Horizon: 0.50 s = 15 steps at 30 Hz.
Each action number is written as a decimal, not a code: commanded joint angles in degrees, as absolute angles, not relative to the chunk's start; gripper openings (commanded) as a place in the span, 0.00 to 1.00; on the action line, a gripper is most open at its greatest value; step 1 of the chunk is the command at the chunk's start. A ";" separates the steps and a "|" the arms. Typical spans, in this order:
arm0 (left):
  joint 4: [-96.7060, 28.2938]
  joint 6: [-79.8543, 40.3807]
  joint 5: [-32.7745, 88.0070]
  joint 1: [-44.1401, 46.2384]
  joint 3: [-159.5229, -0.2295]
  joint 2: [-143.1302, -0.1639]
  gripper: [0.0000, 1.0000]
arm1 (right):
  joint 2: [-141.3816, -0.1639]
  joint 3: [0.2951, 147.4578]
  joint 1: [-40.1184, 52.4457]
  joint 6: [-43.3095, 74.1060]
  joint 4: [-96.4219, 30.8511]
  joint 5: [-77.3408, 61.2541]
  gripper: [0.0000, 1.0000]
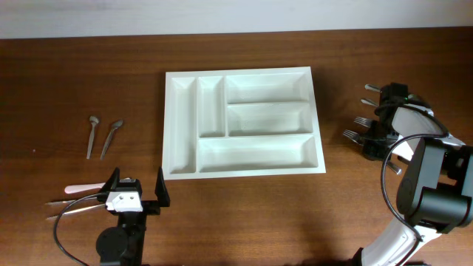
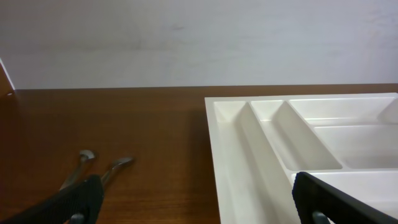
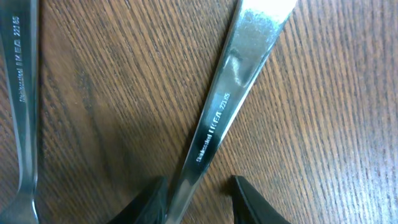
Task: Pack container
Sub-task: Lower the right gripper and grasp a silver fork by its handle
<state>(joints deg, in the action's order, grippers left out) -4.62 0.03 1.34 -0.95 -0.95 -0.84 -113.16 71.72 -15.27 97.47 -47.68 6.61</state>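
Pick step: right gripper (image 3: 200, 200) at the right edge, jaws apart astride a fork handle (image 3: 217, 118). Next: clamp, lift, carry to empty container (image 1: 244, 72). Left gripper (image 1: 137, 193) jaws apart.

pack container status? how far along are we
Done: nothing yet, all five compartments of the container are empty. In hand: the right gripper is open, fingers straddling a fork handle that lies on the table. The left gripper is open, holding nothing. Left: the forks on the right and two spoons on the left all need packing.
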 commanded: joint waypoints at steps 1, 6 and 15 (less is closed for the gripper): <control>-4.54 0.93 1.98 -1.28 -0.54 -0.30 0.99 | -118.45 68.03 -14.57 97.93 -47.07 3.25 0.34; -4.51 0.93 1.98 -1.28 -0.54 -0.30 0.99 | -118.45 68.03 -14.57 97.58 -47.07 3.25 0.33; -4.54 0.93 1.98 -1.30 -0.54 -0.30 0.99 | -118.45 68.03 -14.57 97.08 -47.09 3.20 0.13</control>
<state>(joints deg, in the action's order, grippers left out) -4.62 0.03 1.34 -0.95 -0.95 -0.84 -113.14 71.72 -15.27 97.06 -47.37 6.17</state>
